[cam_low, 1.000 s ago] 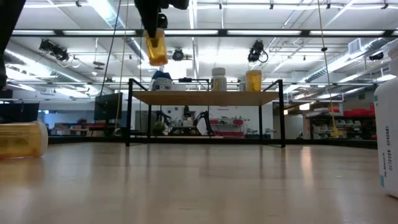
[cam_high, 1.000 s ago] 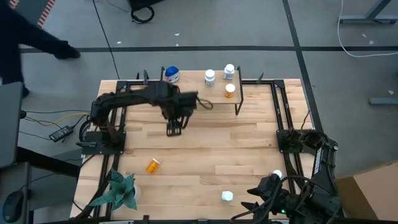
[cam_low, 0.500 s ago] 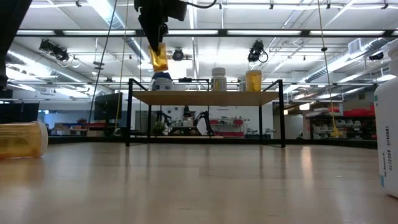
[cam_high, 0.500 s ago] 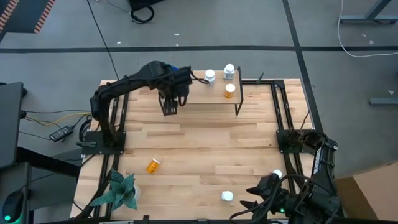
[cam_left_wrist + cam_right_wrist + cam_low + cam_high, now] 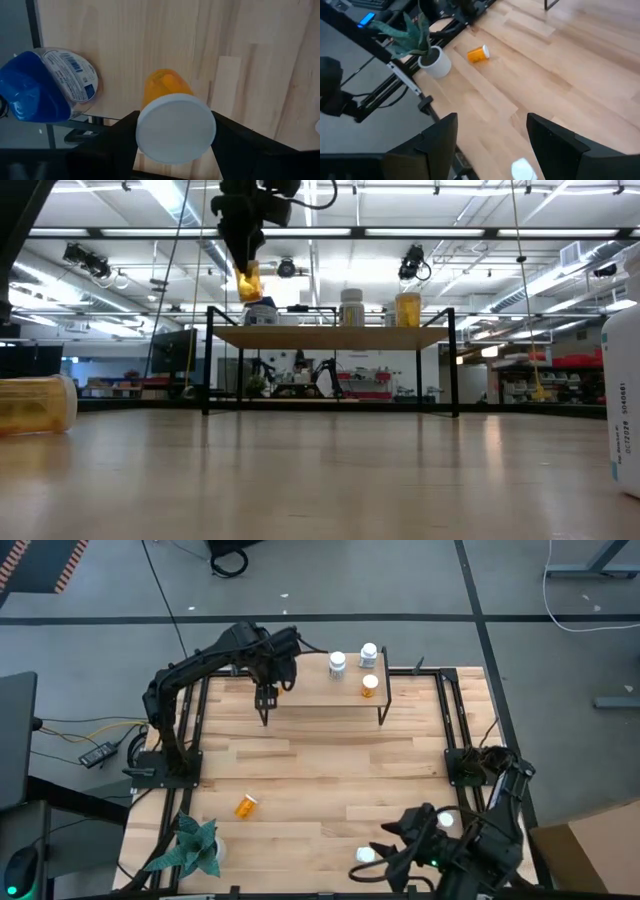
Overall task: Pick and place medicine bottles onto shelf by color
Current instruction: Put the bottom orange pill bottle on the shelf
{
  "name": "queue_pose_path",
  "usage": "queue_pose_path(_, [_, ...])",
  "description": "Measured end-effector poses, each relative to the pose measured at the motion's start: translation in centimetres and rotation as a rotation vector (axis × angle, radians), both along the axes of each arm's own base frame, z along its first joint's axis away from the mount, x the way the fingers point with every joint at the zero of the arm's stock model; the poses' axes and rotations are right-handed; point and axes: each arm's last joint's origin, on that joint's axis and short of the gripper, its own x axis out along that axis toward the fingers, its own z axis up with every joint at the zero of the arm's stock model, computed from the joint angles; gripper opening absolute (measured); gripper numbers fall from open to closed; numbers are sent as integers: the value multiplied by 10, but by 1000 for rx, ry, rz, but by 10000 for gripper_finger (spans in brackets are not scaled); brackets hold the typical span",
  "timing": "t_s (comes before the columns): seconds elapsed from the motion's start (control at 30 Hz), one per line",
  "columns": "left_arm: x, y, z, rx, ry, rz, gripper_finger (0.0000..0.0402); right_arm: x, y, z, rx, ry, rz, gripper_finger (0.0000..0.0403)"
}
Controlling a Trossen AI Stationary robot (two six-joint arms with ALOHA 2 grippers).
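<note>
- The right gripper (image 5: 372, 862) hangs at the near edge of the table (image 5: 320, 755), well away from the shelf (image 5: 325, 692); its fingers (image 5: 436, 145) are spread with nothing between them.
- A white-capped bottle (image 5: 365, 855) stands just beside that gripper, and a second white cap (image 5: 445, 822) shows close behind it, partly hidden by the arm.
- A potted green plant (image 5: 195, 845) sits at the table's near left corner, far from the shelf.
- An orange bottle lying on its side (image 5: 245, 806) rests on the table just beyond the plant, well apart from the shelf.
- The shelf stands at the table's far edge, a light board on thin black legs.
- The left gripper (image 5: 266, 698) hovers over the shelf's left end, pinching an orange bottle with a white cap (image 5: 170, 117); in the low view this bottle (image 5: 249, 283) hangs clear above the board.
- A blue-lidded bottle (image 5: 45, 85) stands on the shelf's left end, just beside the held bottle.
- On the shelf's right part stand a white bottle (image 5: 338, 662), another white bottle (image 5: 369, 654) and an upright orange bottle (image 5: 370, 686).
</note>
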Motion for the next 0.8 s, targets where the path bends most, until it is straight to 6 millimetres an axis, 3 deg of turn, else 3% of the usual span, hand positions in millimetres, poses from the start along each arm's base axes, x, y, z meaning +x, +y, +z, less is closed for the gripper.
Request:
queue_pose_path(0.37, [9, 10, -17, -22, 46, 21, 227, 20, -19, 0, -53, 34, -17, 245])
queue_pose_path(0.8, [12, 20, -25, -30, 69, 50, 229, 21, -19, -1, -50, 50, -6, 245])
